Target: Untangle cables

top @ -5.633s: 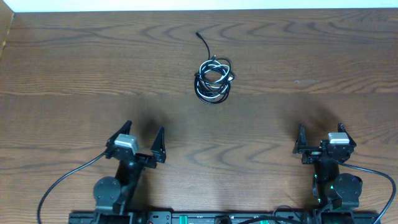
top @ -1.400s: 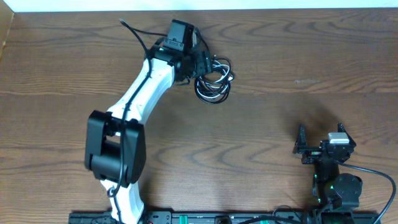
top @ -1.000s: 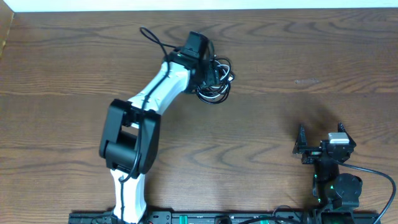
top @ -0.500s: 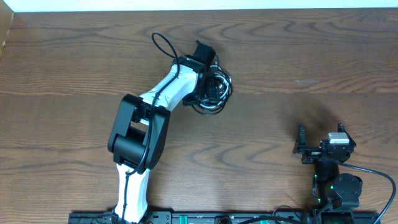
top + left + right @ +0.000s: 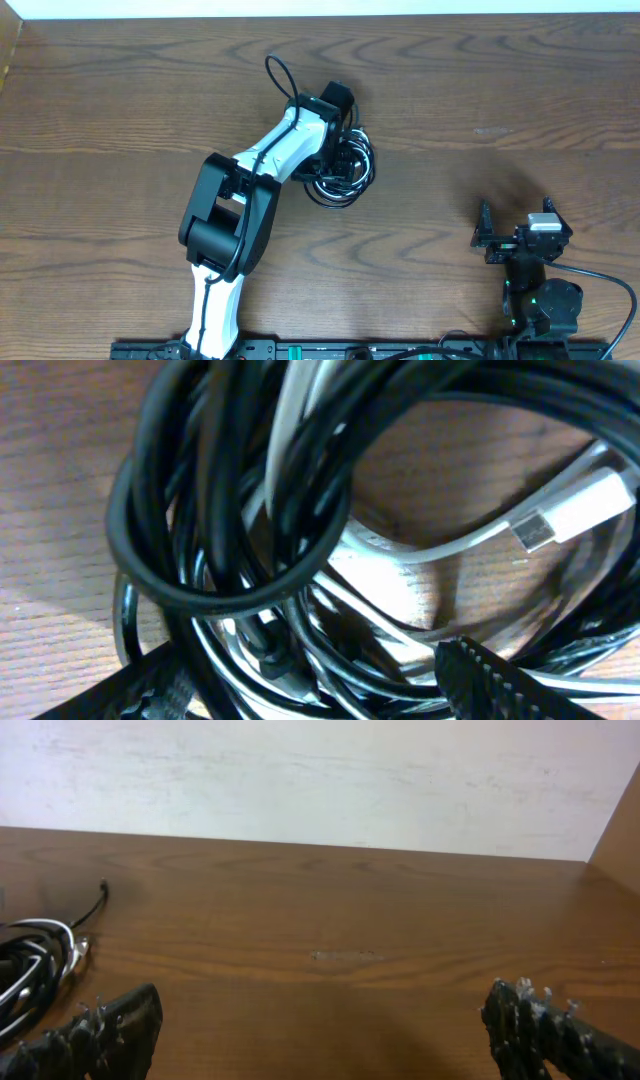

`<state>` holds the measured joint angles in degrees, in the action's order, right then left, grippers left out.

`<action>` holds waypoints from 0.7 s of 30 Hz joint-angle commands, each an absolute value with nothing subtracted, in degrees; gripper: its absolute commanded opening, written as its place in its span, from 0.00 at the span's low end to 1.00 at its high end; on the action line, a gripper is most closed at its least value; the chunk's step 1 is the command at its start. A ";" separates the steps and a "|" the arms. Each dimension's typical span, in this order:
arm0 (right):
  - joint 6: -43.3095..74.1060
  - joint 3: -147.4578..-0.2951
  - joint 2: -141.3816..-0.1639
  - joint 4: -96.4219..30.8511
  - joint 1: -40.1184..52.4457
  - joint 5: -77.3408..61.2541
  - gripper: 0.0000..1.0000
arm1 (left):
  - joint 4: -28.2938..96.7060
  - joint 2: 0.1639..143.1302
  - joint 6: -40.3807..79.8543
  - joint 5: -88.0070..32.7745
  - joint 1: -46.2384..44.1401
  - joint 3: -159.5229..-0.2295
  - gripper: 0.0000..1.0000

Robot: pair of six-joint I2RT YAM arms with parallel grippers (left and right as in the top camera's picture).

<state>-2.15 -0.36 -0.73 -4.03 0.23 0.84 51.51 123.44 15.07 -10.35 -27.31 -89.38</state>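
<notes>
Overhead: brown wooden table, white wall beyond; left pincer spread over cables, right pincer released.

The left arm has been swung out from its rest by the base. The left gripper has been lowered, jaws apart, onto the cable bundle, which has been dragged slightly nearer the robot.

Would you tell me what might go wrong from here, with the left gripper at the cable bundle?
1. The left gripper stands open astride many strands of the cables; closing may grab the whole bundle, not one cord.
2. A black loop wraps round other strands, so pulling may tighten it.
3. The right gripper sits far off, so nothing pins the bundle.
</notes>
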 commanded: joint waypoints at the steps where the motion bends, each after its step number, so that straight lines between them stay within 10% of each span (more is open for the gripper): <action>1: -2.63 -0.30 -0.64 -4.29 0.58 0.49 0.99 | 51.81 125.19 13.54 -9.76 -27.42 -88.92 0.79; 7: -2.63 -0.30 -0.64 -4.29 0.58 0.49 0.99 | 51.72 125.19 13.52 -9.74 -27.42 -88.92 0.80; 10: -2.63 -0.30 -0.64 -4.29 0.58 0.49 0.99 | 51.79 125.19 13.52 -9.76 -27.42 -88.92 0.99; 21: -2.63 -0.30 -0.64 -4.29 0.58 0.49 0.99 | 46.00 125.19 18.09 -9.82 -27.51 -88.92 0.98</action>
<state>-2.13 -0.36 -0.73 -4.03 0.23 0.84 47.46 123.39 16.58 -9.72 -27.44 -89.38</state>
